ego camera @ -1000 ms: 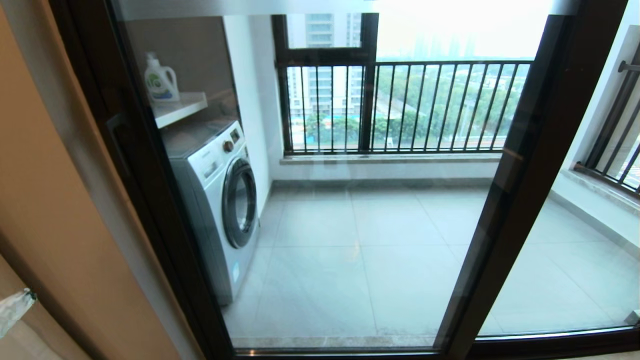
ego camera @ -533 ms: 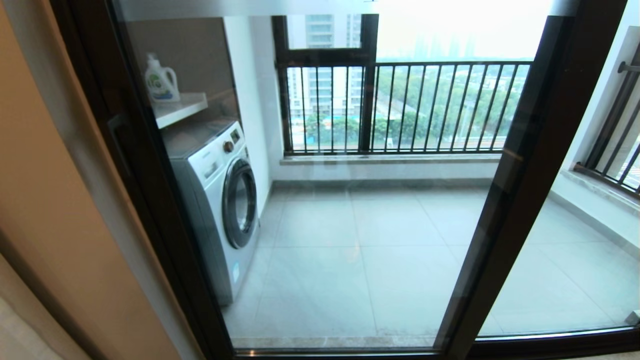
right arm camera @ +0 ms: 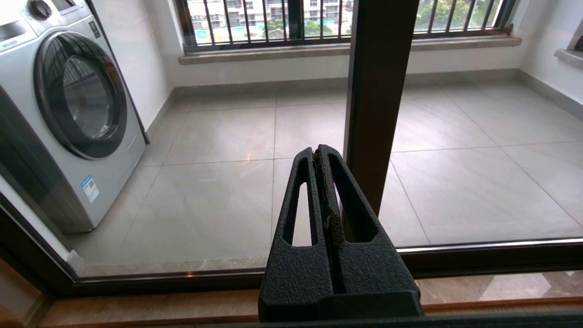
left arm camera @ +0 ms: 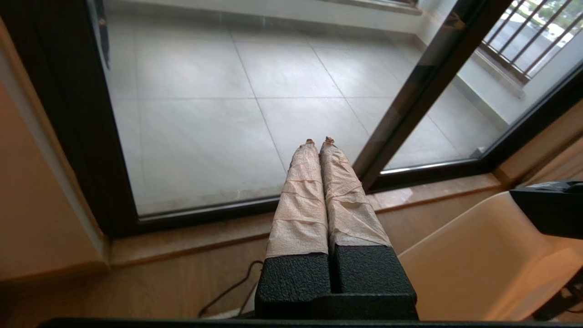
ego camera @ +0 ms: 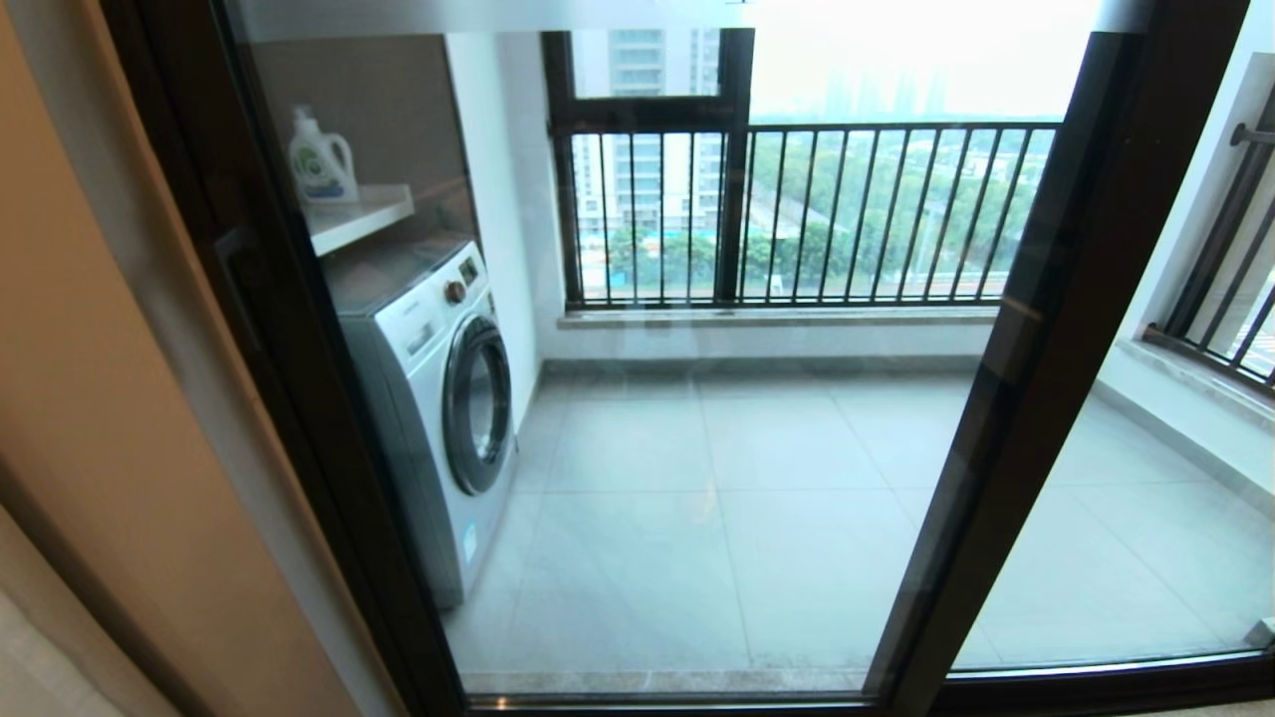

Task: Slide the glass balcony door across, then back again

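Observation:
The glass balcony door (ego camera: pixel 289 398) stands across the opening in front of me, its dark left upright against the beige wall. A small dark pull handle (ego camera: pixel 232 267) sits on that upright. Its right upright (ego camera: pixel 1046 329) crosses the view diagonally and also shows as a dark post (right arm camera: pixel 378 91). My left gripper (left arm camera: pixel 318 142), its fingers wrapped in pale tape, is shut on nothing and hangs low before the bottom rail (left arm camera: pixel 205 212). My right gripper (right arm camera: pixel 316 152) is black, shut and empty, just short of the glass beside the post. Neither gripper shows in the head view.
Behind the glass stand a washing machine (ego camera: pixel 438 398), a detergent bottle (ego camera: pixel 319 159) on a shelf (ego camera: pixel 364 214) and a black-barred railing (ego camera: pixel 847 209). A beige wall (ego camera: pixel 100 398) borders the left. A thin cable (left arm camera: pixel 227 289) lies on the wooden floor.
The taped tip of my left gripper showed at the head view's lower left edge a second ago and has dropped out of it. The door has not moved.

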